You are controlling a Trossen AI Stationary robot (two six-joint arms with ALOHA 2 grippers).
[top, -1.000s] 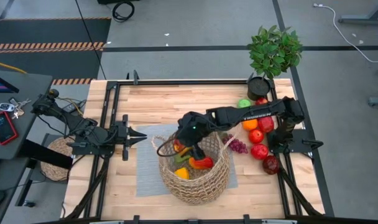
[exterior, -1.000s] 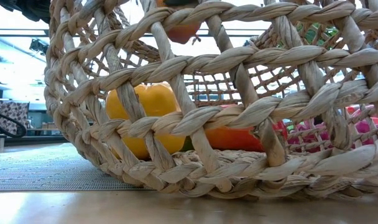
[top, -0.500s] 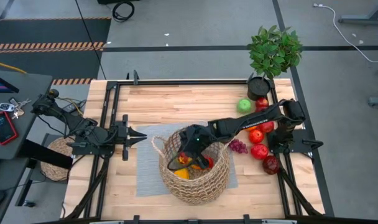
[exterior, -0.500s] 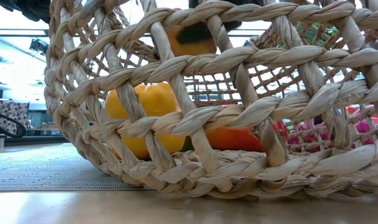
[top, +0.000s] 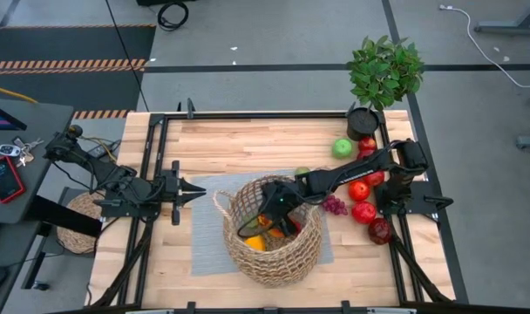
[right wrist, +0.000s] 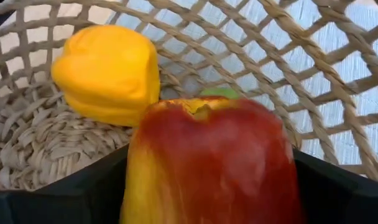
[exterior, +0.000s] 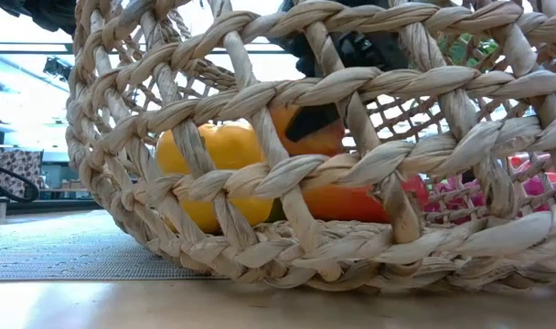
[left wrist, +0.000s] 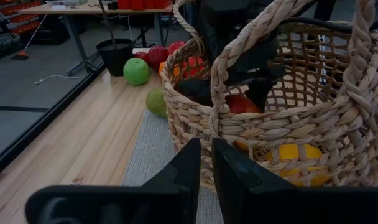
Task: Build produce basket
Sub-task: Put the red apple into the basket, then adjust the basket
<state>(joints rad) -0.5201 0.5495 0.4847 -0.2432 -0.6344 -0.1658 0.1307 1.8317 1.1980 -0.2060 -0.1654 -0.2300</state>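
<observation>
Inside the basket (top: 274,228), which stands on a grey mat (top: 208,228) at the middle of the wooden surface (top: 239,144), the right hand (top: 267,220) grips a red-and-yellow pepper (right wrist: 211,165) between widely spread fingers, beside a yellow pepper (right wrist: 108,71) lying on the woven bottom. More produce, a green apple (top: 342,147), red fruits (top: 363,212) and purple grapes (top: 335,206), lies near the surface's right edge. The left hand (top: 195,191) waits closed, left of the basket.
</observation>
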